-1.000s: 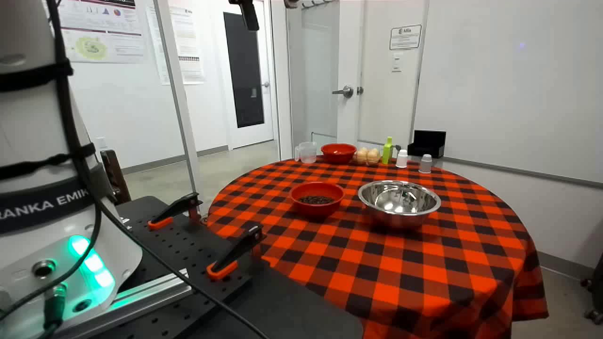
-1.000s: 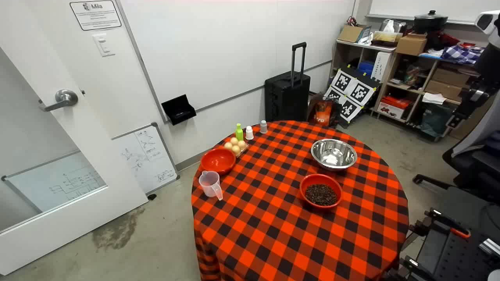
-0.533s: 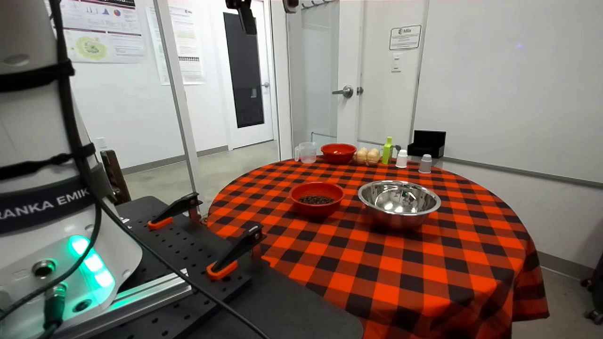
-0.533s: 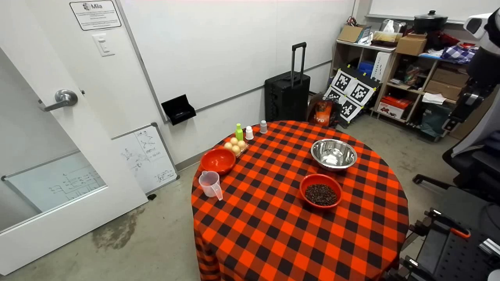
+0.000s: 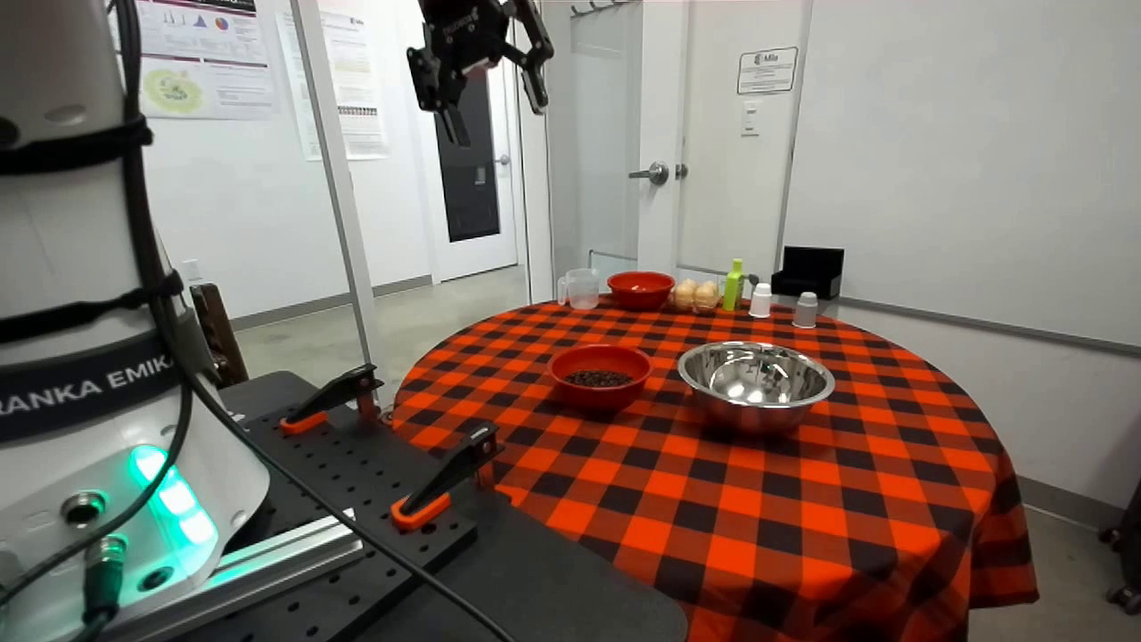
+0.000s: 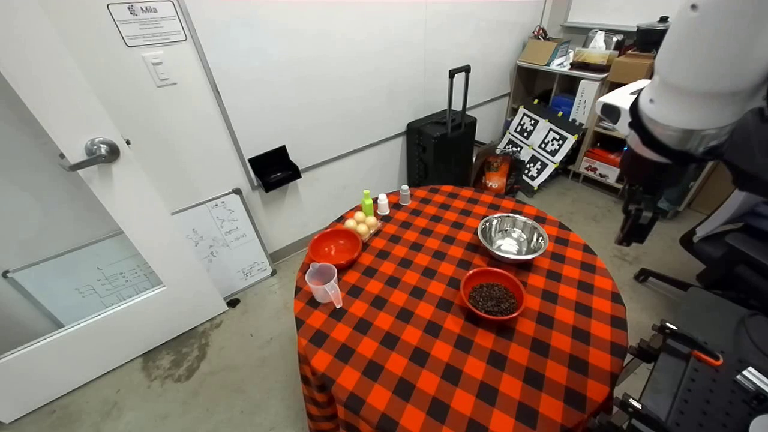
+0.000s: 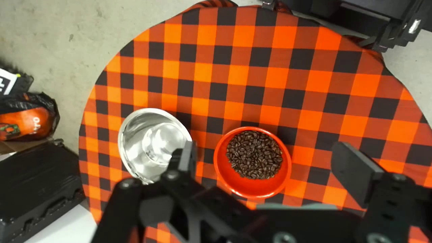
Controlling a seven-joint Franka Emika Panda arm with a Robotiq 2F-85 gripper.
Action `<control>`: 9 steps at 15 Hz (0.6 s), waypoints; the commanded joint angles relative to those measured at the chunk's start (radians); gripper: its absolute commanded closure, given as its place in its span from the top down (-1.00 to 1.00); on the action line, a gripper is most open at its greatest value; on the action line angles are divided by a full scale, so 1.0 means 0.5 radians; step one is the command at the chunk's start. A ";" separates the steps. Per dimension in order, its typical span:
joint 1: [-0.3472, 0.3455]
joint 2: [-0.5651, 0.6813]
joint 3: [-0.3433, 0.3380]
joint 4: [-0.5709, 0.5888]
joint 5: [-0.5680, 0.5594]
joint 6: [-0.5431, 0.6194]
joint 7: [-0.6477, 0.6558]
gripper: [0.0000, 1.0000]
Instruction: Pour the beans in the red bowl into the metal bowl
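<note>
Your counter (image 5: 767, 526) is round and draped in a red-and-black checked cloth (image 6: 396, 342), which could ruck if a bowl is dragged across it. The metal bowl (image 6: 513, 237) is the wider of the two you need: thin-rimmed, mirror-bright steel, nothing in it, so expect it to shift at a nudge. Just beside it, a strip of cloth between, the red bowl (image 7: 251, 187) stands upright, round and shallow with smooth, flaring walls. Judge it to be plastic: light, fairly stiff, perhaps slick, so you will do better pinching the rim than hugging the whole body. In the wrist view the lower stretch of its inside wall is bare; one finger could go in there and leave the side toward the metal bowl free for pouring. Your end effector (image 5: 499, 119) hangs above, apart from everything, its fingers spread with nothing between them. Smallest are the beans (image 7: 254, 155), dark brown ovals, many creased down the middle, heaped loose in the red bowl. Hard by the look of them, they may slide out in a rush; tip slowly.
</note>
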 commanded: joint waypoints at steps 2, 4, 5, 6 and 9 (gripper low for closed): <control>-0.034 0.520 0.075 0.154 -0.202 0.294 0.140 1.00; -0.079 0.744 0.097 0.219 -0.291 0.399 0.287 1.00; -0.102 0.871 0.098 0.264 -0.331 0.444 0.385 1.00; -0.117 0.979 0.096 0.311 -0.373 0.465 0.483 1.00; -0.115 1.327 0.039 0.495 -0.413 0.499 0.777 1.00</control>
